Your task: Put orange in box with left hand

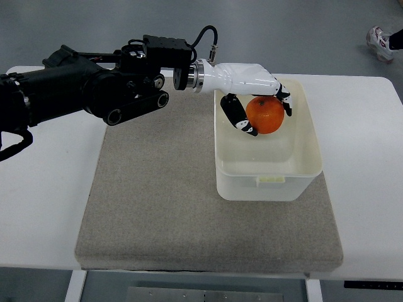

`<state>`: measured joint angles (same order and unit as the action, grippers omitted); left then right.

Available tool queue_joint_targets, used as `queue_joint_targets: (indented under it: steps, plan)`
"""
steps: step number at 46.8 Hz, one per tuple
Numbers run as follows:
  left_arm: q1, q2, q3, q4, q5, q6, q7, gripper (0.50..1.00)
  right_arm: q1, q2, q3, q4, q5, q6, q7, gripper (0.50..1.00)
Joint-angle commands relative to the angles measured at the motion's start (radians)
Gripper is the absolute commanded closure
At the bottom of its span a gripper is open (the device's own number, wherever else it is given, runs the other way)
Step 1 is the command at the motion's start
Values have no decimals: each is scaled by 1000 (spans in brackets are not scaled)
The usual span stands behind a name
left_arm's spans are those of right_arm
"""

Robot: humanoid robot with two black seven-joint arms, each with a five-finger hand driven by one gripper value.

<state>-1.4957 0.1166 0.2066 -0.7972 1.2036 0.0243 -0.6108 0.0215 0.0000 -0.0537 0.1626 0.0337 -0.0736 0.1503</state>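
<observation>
Orange [265, 115] is sitting in my left hand [255, 100], fingers wrapping it, hovering over the open box [269, 179] near its far rim. I'm seeing one orange and one box, standing on the grey mat [157, 207] on the white worktop [359, 189], with open room around. Someone's shoe [380, 42] is showing top right.

Left arm: bulky black jointed limb entering from the picture's left edge, extended rightward, ending in a silver wrist collar. Glossy white left hand with black finger joints [255, 100]: palm down, thumb and fingers [240, 118] curled in a closed grasp.
</observation>
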Motion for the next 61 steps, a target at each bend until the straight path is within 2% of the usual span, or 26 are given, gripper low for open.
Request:
queue_joint_targets:
  steps: [1,4,33,37,45,53,61]
  plan:
    - [14,-1,2,0,-1,0,0,566,0,0,0,0,0,0,0,574]
    - [18,-2,1,0,-1,0,0,542,0,0,0,0,0,0,0,574]
    - [9,0,-18,12,-13,29,0,531,0,0,0,0,0,0,0,574]
    - [2,5,-19,71,-15,57,0,531,0,0,0,0,0,0,0,574]
    - [6,5,-18,268,-15,124,0,529,0,0,0,0,0,0,0,574]
    - [26,9,-16,423,-36,155,0,529,0,0,0,0,0,0,0,574]
    - [80,2,-12,582,-194,155,0,531,0,0,0,0,0,0,0,574]
